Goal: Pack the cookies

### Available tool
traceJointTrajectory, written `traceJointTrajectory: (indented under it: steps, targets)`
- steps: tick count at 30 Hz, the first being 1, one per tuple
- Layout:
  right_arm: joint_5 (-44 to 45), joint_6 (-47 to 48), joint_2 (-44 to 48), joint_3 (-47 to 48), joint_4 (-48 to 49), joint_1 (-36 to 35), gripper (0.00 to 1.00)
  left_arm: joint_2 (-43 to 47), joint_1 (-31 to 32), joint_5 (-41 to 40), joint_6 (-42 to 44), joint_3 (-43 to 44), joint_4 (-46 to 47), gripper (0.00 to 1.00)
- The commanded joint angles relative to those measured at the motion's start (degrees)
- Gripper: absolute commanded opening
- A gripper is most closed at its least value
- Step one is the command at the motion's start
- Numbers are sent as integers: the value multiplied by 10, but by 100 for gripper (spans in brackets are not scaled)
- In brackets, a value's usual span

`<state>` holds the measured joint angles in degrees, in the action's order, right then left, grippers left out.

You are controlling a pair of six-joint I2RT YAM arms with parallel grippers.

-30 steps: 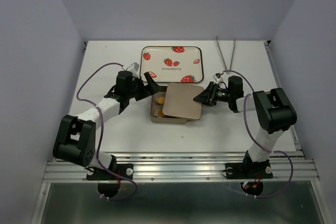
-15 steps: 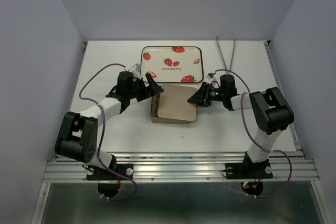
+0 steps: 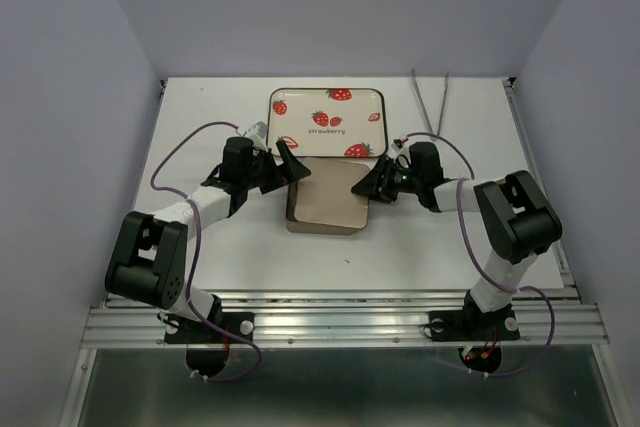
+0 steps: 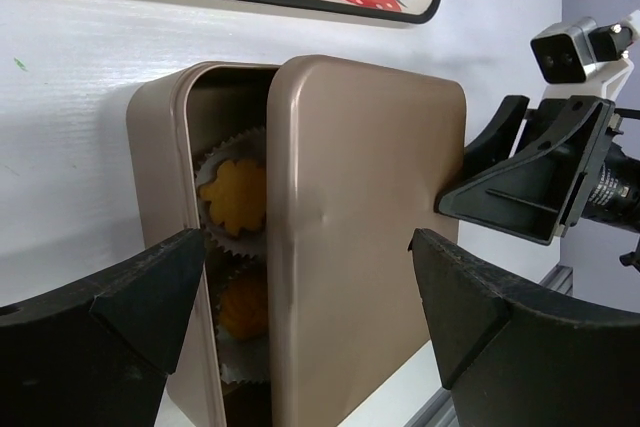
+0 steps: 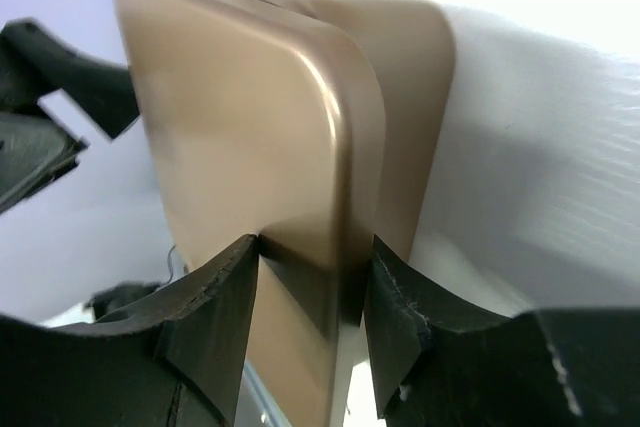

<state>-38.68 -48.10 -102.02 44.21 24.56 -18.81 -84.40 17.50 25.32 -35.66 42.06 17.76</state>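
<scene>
Cookies (image 4: 232, 197) under lid (image 4: 365, 237) in right jaws

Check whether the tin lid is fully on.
Not fully on. The lid sits offset, leaving a strip of the tin uncovered where two cookies show; the right pincer grips its edge.

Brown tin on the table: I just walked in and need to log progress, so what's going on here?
The right gripper grips the lid by its edge, holding it over the tin. The lid sits offset, leaving a strip uncovered where two cookies in paper cups show. The left gripper is open at the tin's other side, holding nothing.
</scene>
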Motion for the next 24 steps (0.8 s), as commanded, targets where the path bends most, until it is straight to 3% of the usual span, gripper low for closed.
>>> traceJointTrajectory:
  steps: [1,15,24]
  targets:
    - [64,5,34,31,-25,-17,50,-1,2,13,14,-7,3,95]
    - [130,46,38,106,-155,-52,56,-10,2,12,23,-12,-5,88]
    - [157,79,37,148,-218,-83,68,-11,2,7,21,-11,-11,84]
